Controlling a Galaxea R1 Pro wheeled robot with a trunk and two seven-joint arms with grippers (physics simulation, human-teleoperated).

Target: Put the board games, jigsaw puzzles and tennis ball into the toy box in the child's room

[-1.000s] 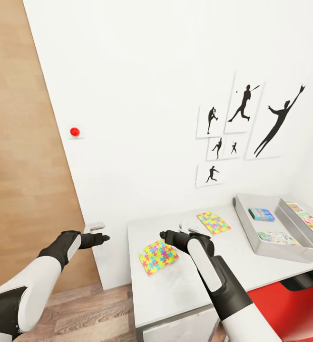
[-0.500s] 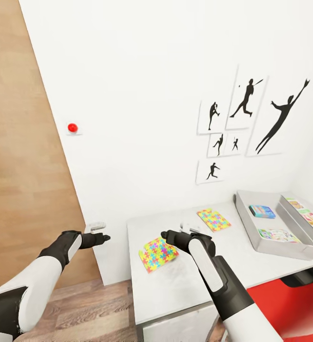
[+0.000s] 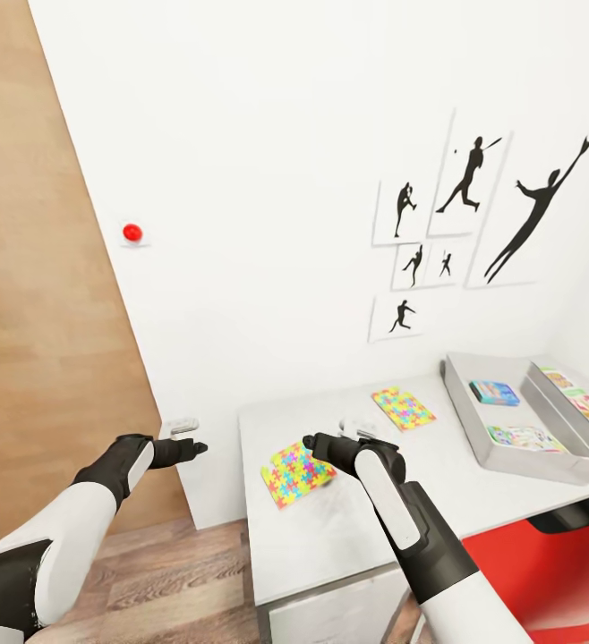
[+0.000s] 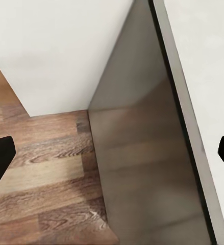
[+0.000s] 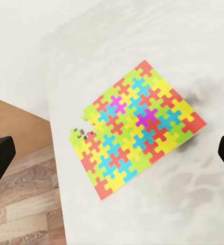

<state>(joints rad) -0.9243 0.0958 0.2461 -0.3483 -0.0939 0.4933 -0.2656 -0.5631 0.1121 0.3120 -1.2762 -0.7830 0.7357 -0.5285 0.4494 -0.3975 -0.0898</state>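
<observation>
Two jigsaw puzzles lie on the white table (image 3: 330, 546): the near puzzle (image 3: 298, 473) by its left edge, the far puzzle (image 3: 403, 408) close to the wall. The right gripper (image 3: 317, 444) hovers just over the near one, fingers spread wide. The left gripper (image 3: 190, 446), also open, hangs left of the table above the wooden floor (image 3: 178, 581). The grey toy box (image 3: 473, 420) at right holds two board games (image 3: 494, 392).
</observation>
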